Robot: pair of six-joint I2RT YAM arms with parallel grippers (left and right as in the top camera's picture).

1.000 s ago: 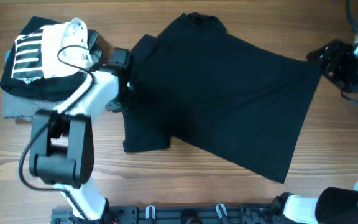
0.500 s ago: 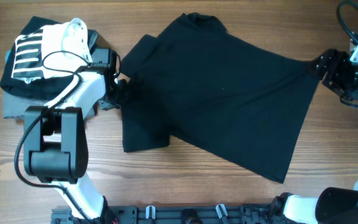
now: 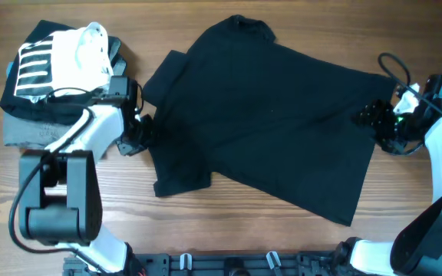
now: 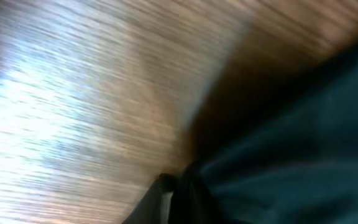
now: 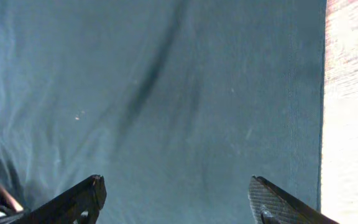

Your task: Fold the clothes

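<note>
A black T-shirt (image 3: 267, 115) lies spread flat across the middle of the wooden table, collar at the left side. My left gripper (image 3: 140, 132) is at the shirt's left sleeve edge and looks shut on the cloth. The left wrist view is blurred and shows one finger (image 4: 165, 194) against dark cloth (image 4: 303, 143) on wood. My right gripper (image 3: 371, 116) is over the shirt's right edge. In the right wrist view its fingers (image 5: 82, 198) stand wide apart, open and empty, well above the cloth (image 5: 166, 93).
A stack of folded clothes (image 3: 56, 65) with a white and black print on top sits at the far left, with a grey garment (image 3: 21, 132) under it. A black rail (image 3: 229, 264) runs along the front edge. Bare wood (image 5: 353, 124) shows right of the shirt.
My right gripper moved left from beyond the shirt's right corner to over the cloth. My left gripper moved left and nearer, and the sleeve edge shifted left with it.
</note>
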